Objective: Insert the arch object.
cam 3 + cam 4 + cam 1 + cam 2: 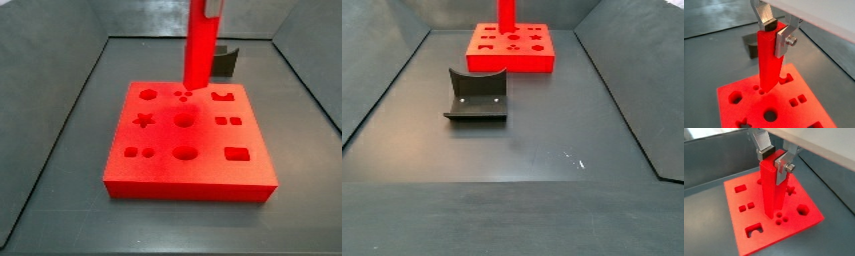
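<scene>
The gripper [777, 31] pinches the top of the bar [769, 62], a silver finger [785, 41] pressed flat against one side and the other against the far side. The bar hangs upright over the board [811, 112], filling the middle of both wrist views and, in a side view, coming down from the top centre of the frame [199, 45].

This looks like the lining-up step just ahead of the insertion. The bar's lower end hangs clear above the board's surface, close beside the cluster of small round holes [781, 218] and near the arch-shaped slot [222, 97]. The tip is not touching the board, nor already started into an opening.

The fixture [477, 95] stands well apart from the board, nearer the middle of the floor in a side view, and plays no part here.

Next, I'd say, the tip must be brought squarely over the arch slot, with the bar kept upright and turned to match the opening, then pushed straight down. A slight offset would likely leave it jammed on the rim.
</scene>
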{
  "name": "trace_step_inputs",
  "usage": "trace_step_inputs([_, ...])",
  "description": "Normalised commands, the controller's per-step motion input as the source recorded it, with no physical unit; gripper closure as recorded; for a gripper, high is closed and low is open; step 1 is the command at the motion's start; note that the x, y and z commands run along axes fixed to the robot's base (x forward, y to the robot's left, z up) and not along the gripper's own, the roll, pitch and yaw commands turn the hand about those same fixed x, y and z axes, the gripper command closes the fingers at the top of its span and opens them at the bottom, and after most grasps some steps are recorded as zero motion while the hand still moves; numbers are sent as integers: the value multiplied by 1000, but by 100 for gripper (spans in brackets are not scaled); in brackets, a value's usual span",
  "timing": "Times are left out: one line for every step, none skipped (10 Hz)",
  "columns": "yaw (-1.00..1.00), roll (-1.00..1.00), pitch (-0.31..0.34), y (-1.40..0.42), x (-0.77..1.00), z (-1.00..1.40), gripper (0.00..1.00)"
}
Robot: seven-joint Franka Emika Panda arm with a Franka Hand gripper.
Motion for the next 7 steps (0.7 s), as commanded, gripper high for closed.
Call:
trace_step_inputs([-734,-119,134,17,277,-237,100])
trace_step_inputs([-751,-129,129,86,286,-143,100])
trace_step_inputs([-749,-141,116,80,303,-103,100])
trace_step_inputs([-749,-163,100,66,329,-54,100])
trace_step_inputs([-731,-216,54,51,409,0,100])
trace_step_inputs([-674,-229,17,106,486,111,100])
trace_step_inputs([-640,-196,11,169,434,126,100])
